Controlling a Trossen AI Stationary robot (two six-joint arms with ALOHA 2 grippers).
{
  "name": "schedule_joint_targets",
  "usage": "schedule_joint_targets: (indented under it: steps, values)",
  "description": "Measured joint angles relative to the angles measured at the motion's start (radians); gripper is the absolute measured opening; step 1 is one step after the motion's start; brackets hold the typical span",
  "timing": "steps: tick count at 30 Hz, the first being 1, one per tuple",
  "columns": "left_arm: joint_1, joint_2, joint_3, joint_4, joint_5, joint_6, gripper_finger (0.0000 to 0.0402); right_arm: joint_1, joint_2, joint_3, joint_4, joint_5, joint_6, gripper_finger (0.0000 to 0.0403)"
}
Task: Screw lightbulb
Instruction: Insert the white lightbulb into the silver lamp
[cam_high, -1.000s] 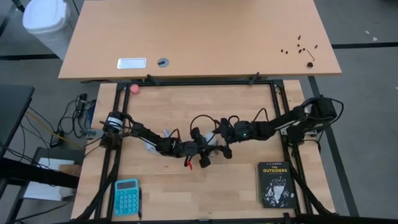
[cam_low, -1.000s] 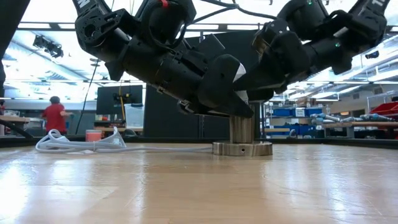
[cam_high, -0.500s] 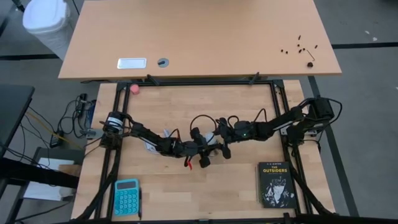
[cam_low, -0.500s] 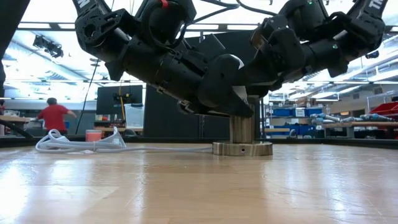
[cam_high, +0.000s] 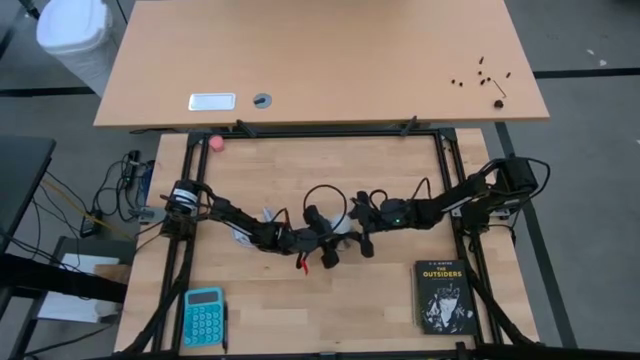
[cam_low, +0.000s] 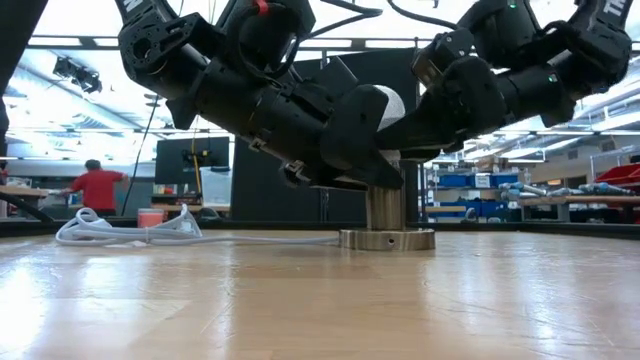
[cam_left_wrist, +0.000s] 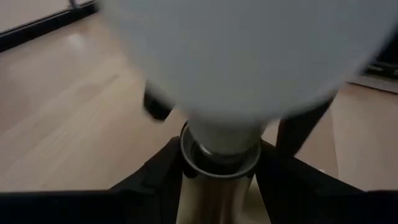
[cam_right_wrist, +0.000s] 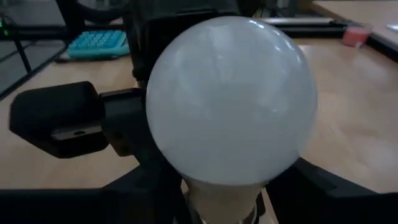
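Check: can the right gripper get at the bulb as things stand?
Probably yes. The right gripper is already at the bulb, which stands in the socket, its fingers on either side of the neck. The left gripper is shut on the socket below and does not block the globe.

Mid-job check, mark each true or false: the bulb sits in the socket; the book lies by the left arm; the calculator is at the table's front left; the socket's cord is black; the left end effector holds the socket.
1. The white frosted lightbulb stands in the round metal socket. True.
2. The black paperback book lies by the left arm. False: it lies on the right arm's side.
3. The turquoise calculator is at the front left. True.
4. The socket's cord is black. False: it is white.
5. The left end effector holds the socket. True.
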Motion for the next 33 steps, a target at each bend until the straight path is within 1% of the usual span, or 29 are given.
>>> schedule_joint_targets:
  steps: [3, 6, 13, 17, 22, 25, 28, 30, 33]
  values:
    - [-0.005, 0.001, -0.002, 0.010, -0.041, -0.018, 0.0178, 0.000, 0.013, -0.030, 0.069, 0.022, 0.008, 0.0214]
    - [-0.006, 0.002, -0.002, 0.015, -0.069, -0.022, 0.0178, 0.000, 0.032, -0.031, 0.090, 0.024, 0.011, 0.0214]
    - [-0.005, 0.003, -0.003, 0.037, -0.094, -0.023, 0.0178, 0.002, 0.037, -0.030, 0.071, 0.035, 0.071, 0.0213]
    - [-0.005, 0.004, -0.004, 0.035, -0.095, -0.022, 0.0178, 0.002, 0.036, -0.010, 0.019, 0.038, 0.099, 0.0205]
    - [-0.005, 0.004, -0.004, 0.034, -0.090, -0.021, 0.0178, 0.002, 0.035, 0.031, -0.044, 0.023, 0.091, 0.0199]
    - [-0.005, 0.004, -0.004, 0.031, -0.082, -0.020, 0.0178, -0.004, 0.035, 0.053, -0.094, 0.013, 0.091, 0.0207]
    - [-0.005, 0.003, -0.002, 0.016, -0.080, -0.021, 0.0178, -0.019, 0.034, 0.066, -0.126, -0.030, 0.093, 0.0222]
    - [-0.006, 0.002, 0.000, 0.009, -0.077, -0.022, 0.0178, -0.029, 0.017, 0.066, -0.151, -0.064, 0.097, 0.0231]
    - [-0.006, 0.001, 0.001, 0.006, -0.077, -0.025, 0.0178, -0.032, -0.034, 0.065, -0.235, -0.068, 0.090, 0.0242]
